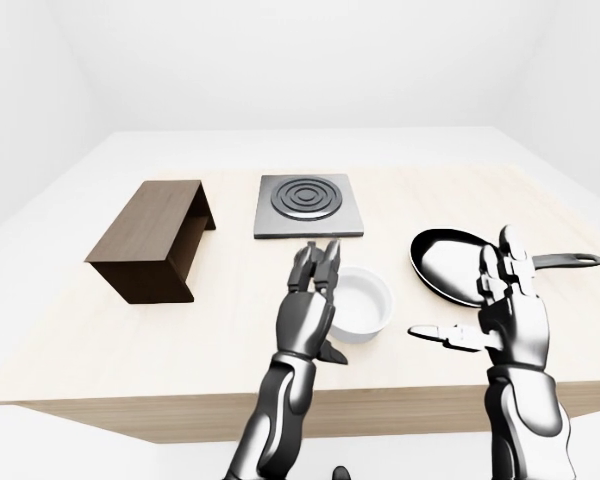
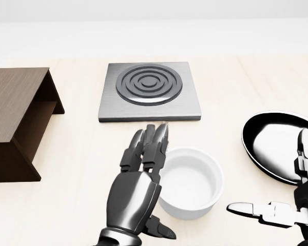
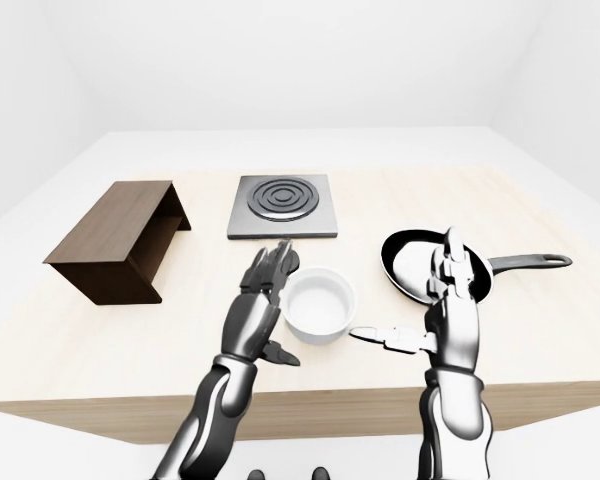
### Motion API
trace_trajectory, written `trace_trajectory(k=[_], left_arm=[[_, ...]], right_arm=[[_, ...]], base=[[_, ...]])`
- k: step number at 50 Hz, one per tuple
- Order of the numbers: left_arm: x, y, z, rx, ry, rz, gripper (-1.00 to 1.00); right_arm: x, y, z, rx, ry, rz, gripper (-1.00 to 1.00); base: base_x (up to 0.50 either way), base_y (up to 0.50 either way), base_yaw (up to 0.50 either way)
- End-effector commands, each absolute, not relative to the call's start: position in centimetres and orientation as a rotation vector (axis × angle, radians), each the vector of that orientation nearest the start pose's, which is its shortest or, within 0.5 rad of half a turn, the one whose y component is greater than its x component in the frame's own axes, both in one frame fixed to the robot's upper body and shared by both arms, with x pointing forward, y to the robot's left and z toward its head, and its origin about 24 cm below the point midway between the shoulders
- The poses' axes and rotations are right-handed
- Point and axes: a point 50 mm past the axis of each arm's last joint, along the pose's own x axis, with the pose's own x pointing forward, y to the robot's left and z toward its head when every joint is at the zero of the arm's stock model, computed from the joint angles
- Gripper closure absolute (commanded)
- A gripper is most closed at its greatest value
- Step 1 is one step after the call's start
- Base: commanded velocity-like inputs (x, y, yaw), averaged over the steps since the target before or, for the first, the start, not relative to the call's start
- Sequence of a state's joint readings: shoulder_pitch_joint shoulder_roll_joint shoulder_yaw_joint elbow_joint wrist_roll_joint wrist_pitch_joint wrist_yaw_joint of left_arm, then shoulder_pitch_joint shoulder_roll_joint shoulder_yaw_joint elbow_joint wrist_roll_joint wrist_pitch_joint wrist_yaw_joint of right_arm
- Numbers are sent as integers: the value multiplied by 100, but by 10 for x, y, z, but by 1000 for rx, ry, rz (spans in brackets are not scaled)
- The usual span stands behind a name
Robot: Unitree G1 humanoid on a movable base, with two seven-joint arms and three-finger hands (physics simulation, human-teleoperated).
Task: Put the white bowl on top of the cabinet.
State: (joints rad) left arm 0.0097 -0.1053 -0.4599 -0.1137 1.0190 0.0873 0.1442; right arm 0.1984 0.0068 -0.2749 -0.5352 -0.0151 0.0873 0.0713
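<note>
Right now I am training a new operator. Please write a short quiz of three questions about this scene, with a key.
1. True or false: the left hand is closed round the white bowl.
2. In the head view, what lies right of the bowl? A) frying pan B) kettle C) cabinet
3. Fill in: in the head view, the stove plate lies ____ the bowl.

Key:
1. False; its fingers are open beside the bowl's left rim.
2. A, the frying pan; the cabinet is on the left.
3. Above.
</note>
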Motion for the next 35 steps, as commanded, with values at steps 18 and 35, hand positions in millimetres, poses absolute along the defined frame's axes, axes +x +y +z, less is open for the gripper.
trace_trajectory(k=[18,35], left_arm=[[214,-6,60,1186,-401,-297,-100],[221,-10,64,1302,-418,-305,-100]], right_arm=[[182,-231,136,-103,-346,-298,-100],[179,-231,138,-96,-353,-304,-100]], base=[[0,0,0],[0,0,0]])
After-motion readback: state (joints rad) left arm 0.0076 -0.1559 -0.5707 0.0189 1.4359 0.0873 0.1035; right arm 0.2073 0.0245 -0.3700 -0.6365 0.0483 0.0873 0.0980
